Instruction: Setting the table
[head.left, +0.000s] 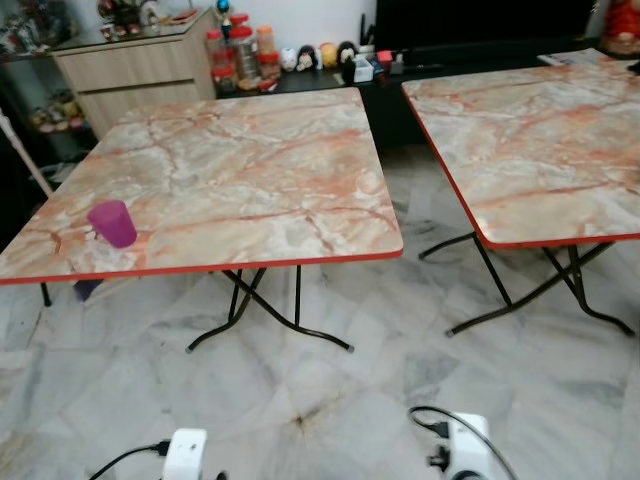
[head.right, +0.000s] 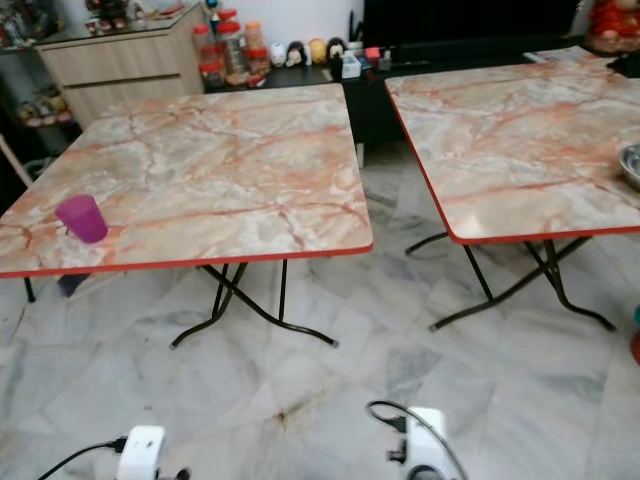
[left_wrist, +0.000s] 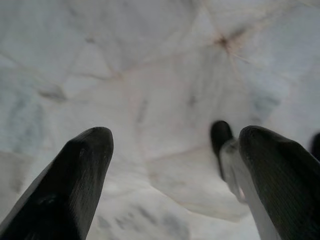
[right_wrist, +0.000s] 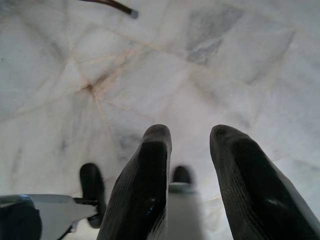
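Observation:
A purple cup (head.left: 112, 222) stands upright near the front left corner of the left marble-patterned folding table (head.left: 250, 170). A second table (head.left: 540, 130) of the same kind stands to the right, and a metal bowl (head.right: 630, 165) peeks in at its right edge. Both arms hang low over the floor, their white wrists (head.left: 185, 455) at the bottom of the eye views. My left gripper (left_wrist: 175, 137) is open and holds nothing. My right gripper (right_wrist: 190, 132) is also open with a narrower gap, empty, pointing at the marble floor.
A strip of marble floor (head.left: 400, 330) runs between the two tables and in front of them. Black folding legs (head.left: 270, 315) spread under each table. Behind stand a wooden cabinet (head.left: 130, 65) and a low dark shelf (head.left: 330, 78) with jars and figurines.

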